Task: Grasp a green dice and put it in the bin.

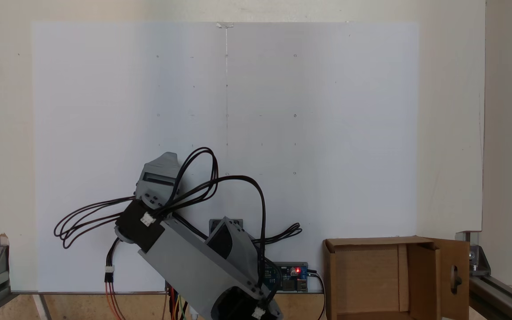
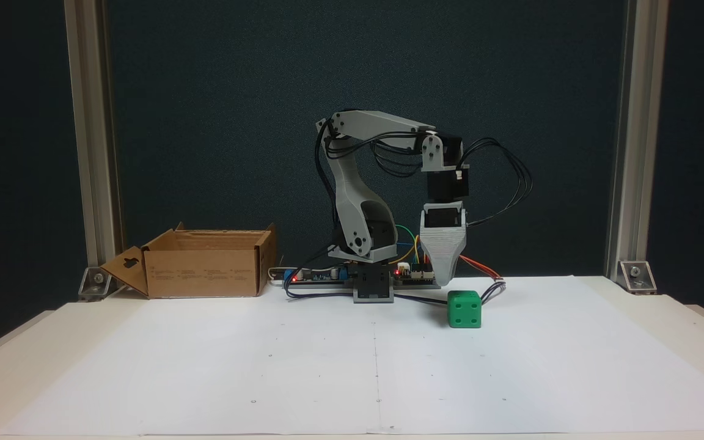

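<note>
White paper sheets [image 2: 303, 366] cover the pale tabletop, with a dark backdrop and aluminium posts behind in a fixed view. At frame centre there, the grey printed arm [image 2: 352, 201] rises from its base, bends forward at the top, and drops its wrist straight down, so the grey tapered gripper [image 2: 443, 282] points at the table. Its jaws overlap from this side, so whether they are parted or closed cannot be told. Just below and slightly right of the tip, the small bright green dice [image 2: 464, 309] sits on the paper, apart from the gripper. At the left of that frame, the brown corrugated cardboard box [image 2: 205, 269] stands with flaps spread. In a fixed view from above, the box [image 1: 362, 275] lies at lower right, its visible interior bare cardboard.
</note>
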Tool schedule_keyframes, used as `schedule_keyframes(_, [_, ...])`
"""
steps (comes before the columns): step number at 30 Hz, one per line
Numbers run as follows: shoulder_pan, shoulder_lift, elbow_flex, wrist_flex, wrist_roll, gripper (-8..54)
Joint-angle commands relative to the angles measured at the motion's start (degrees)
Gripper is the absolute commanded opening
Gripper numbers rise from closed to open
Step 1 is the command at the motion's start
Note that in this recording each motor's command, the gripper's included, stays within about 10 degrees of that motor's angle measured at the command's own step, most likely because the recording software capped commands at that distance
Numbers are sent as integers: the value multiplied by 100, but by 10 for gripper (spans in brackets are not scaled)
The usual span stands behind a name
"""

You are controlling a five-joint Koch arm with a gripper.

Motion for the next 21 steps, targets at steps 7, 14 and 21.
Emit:
schedule_keyframes(7, [-185,-281,-220,18,422,449])
schedule_keyframes(14, [-281,-431,-246,-35,422,458])
schedule_keyframes(21, [-343,-563,-272,-149,431,460])
